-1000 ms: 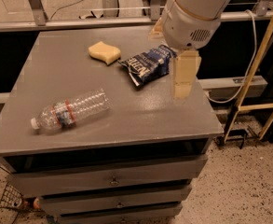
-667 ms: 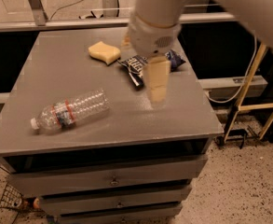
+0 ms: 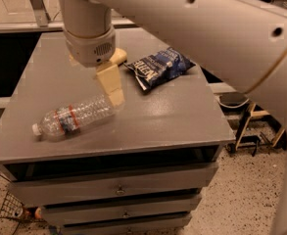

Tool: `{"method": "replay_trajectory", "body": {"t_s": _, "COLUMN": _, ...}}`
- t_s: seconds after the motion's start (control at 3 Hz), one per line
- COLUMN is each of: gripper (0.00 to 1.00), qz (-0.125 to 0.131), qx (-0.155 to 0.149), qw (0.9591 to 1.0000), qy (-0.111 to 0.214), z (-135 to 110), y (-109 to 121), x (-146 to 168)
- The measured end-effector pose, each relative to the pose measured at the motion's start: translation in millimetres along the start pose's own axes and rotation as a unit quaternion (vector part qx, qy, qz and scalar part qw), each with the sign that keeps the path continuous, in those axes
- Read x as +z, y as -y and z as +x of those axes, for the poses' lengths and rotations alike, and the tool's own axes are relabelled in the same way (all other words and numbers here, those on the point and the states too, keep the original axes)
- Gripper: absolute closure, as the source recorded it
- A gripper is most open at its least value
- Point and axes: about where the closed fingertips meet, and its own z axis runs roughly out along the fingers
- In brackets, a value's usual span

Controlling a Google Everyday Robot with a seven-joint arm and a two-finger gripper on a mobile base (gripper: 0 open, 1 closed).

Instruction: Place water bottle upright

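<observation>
Small clear ribbed plastic water bottle (image 3: 77, 117) lying lower left: probably light, crushable, roll-prone; best gripped gently mid-body. Tan gripper (image 3: 114, 94) centre-left, by its base; open.

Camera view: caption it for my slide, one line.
The gripper sits by the base of the water bottle, lying on its side on the grey table.

Water bottle (image 3: 74, 117) lying sideways on grey table (image 3: 182, 116), gripper (image 3: 115, 96) by its base end, blue snack bag (image 3: 157, 66) behind
</observation>
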Motion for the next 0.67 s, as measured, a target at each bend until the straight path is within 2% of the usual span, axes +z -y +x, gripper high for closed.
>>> {"method": "replay_trajectory", "body": {"t_s": 0.33, "gripper": 0.0, "qz": -0.032, "qx": -0.02, "qw": 0.9993, "qy": -0.007, "z": -30.1, "y": 21.7, "x": 20.4}}
{"method": "replay_trajectory", "body": {"t_s": 0.67, "gripper": 0.0, "qz": -0.047, "qx": 0.002, "qw": 0.9988, "qy": -0.01, "z": -45.4, "y": 22.9, "x": 27.6}}
